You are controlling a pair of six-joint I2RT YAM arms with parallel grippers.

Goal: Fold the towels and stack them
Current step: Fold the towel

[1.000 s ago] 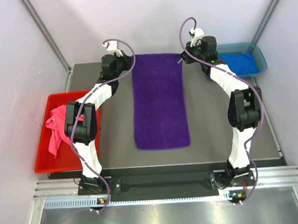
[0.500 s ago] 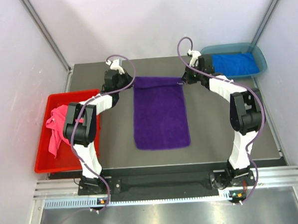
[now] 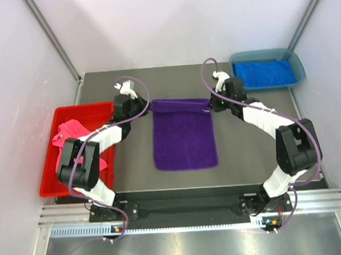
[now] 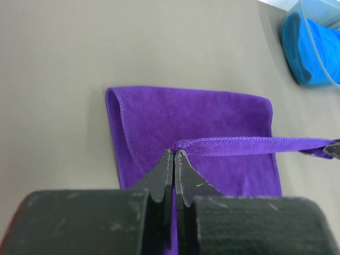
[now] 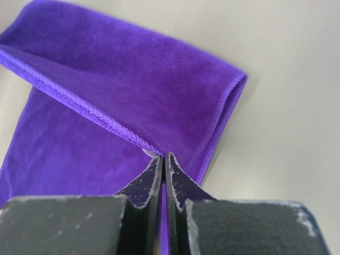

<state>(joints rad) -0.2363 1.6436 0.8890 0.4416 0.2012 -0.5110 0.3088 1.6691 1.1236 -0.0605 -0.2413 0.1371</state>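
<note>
The far corners of the purple towel [image 3: 184, 135] were pinched tightly by the left claw [image 4: 174, 154] and the right claw [image 5: 162, 156], near frame centre.

1. A dark grey table [image 3: 246, 152] is enclosed by plain white walls [image 3: 176, 24];
2. slanted metal struts [image 3: 52, 36] are seen in the far corners;
3. a slotted aluminium rail [image 3: 66, 216] is fixed along the near edge.

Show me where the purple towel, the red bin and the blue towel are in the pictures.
purple towel [image 3: 184, 141]: top view, middle of the cloth.
red bin [image 3: 50, 187]: top view, bare near-left corner.
blue towel [image 3: 265, 74]: top view, middle of the cloth.
</note>
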